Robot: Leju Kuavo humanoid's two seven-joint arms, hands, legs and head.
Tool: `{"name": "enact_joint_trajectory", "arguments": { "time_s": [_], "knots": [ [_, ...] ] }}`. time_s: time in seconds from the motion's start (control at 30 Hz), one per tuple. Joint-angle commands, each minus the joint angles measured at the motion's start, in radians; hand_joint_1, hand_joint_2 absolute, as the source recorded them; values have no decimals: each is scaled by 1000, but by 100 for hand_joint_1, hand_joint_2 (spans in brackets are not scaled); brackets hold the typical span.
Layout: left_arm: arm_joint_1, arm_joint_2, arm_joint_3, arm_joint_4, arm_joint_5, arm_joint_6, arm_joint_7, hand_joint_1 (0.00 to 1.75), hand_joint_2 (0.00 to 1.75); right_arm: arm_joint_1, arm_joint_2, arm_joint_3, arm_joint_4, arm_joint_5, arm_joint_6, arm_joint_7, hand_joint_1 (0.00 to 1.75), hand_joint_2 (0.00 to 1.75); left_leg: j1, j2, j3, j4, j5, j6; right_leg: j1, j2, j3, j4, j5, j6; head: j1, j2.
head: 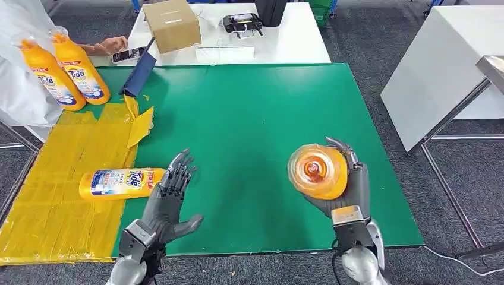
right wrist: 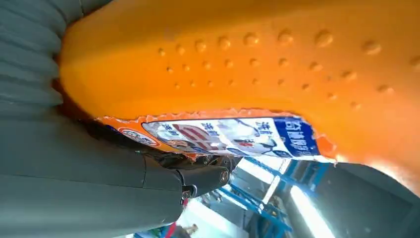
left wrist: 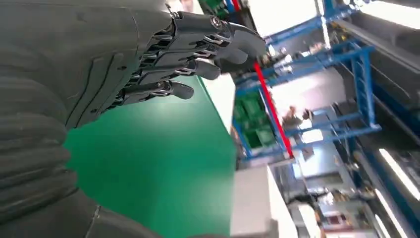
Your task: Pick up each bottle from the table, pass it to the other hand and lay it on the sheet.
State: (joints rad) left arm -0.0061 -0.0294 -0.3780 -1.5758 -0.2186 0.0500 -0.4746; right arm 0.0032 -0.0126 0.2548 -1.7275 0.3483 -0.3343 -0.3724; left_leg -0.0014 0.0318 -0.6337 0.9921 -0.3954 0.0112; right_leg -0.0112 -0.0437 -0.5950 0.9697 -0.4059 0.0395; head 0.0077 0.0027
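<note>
My right hand (head: 347,190) grips an orange Tide bottle (head: 318,171) above the green mat, cap end turned toward the head camera; close up, its orange body (right wrist: 247,59) and label lie against my palm. My left hand (head: 166,199) hovers open over the mat, fingers (left wrist: 198,44) spread, beside a second orange bottle (head: 122,182) lying on its side across the edge of the yellow sheet (head: 53,196). Two more orange bottles (head: 65,74) stand upright at the sheet's far corner.
The green mat (head: 249,119) covers the table. Behind it a white table carries a cardboard box (head: 172,24), a black device (head: 241,22) and a phone (head: 128,55) under a person's hand (head: 110,44). A dark blue folder (head: 139,74) leans nearby. A white table (head: 440,65) stands right.
</note>
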Motion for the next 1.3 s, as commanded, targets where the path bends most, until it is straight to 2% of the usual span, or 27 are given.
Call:
{"name": "enact_joint_trajectory", "arguments": {
  "time_s": [0.03, 0.27, 0.37, 0.5, 0.63, 0.97, 1.3],
  "knots": [
    [-52, 42, -95, -24, -13, 24, -6, 0, 175, -150, 72, 78, 289, -17, 56, 23, 175, 175, 1, 1, 3, 0, -1, -1, 1, 5, 3, -1, 0, -1, 0, 0],
    [-51, 45, -96, -23, -13, 25, -5, 0, 175, -151, 74, 85, 296, -10, 46, 23, 175, 175, 1, -1, 4, -1, -1, -1, 0, 3, 4, -1, -1, -1, 0, 0],
    [-67, 47, -116, -26, -4, 36, -13, 0, 175, -186, 97, 167, 367, -23, 100, 33, 175, 175, 1, 0, 3, -1, -1, -1, 0, 2, 3, -1, -1, -1, 0, 0],
    [-87, 43, -139, -26, -6, 67, -20, 0, 175, -249, 148, 265, 492, -22, 94, 38, 175, 175, 1, 2, 5, 0, -2, -1, 0, 5, 5, 0, -1, -2, 0, 0],
    [-90, 48, -129, -33, 7, 108, -35, 0, 175, -279, 160, 351, 546, 7, 92, 32, 175, 175, 2, 1, 5, 0, -2, -2, 1, 5, 5, 0, -2, -3, 0, 0],
    [-87, 46, -98, -30, -1, 188, -71, 0, 175, -334, 171, 450, 522, -3, 88, 42, 175, 175, 2, 0, 2, 0, -1, -1, 1, 2, 2, 0, -2, -2, 0, 0],
    [-93, 43, -79, 1, 23, 192, -72, 0, 175, -342, 168, 492, 486, -30, 78, 30, 175, 175, 2, -3, 3, -1, 0, -1, 0, 0, 3, 0, -2, -2, 0, 0]
  ]
}}
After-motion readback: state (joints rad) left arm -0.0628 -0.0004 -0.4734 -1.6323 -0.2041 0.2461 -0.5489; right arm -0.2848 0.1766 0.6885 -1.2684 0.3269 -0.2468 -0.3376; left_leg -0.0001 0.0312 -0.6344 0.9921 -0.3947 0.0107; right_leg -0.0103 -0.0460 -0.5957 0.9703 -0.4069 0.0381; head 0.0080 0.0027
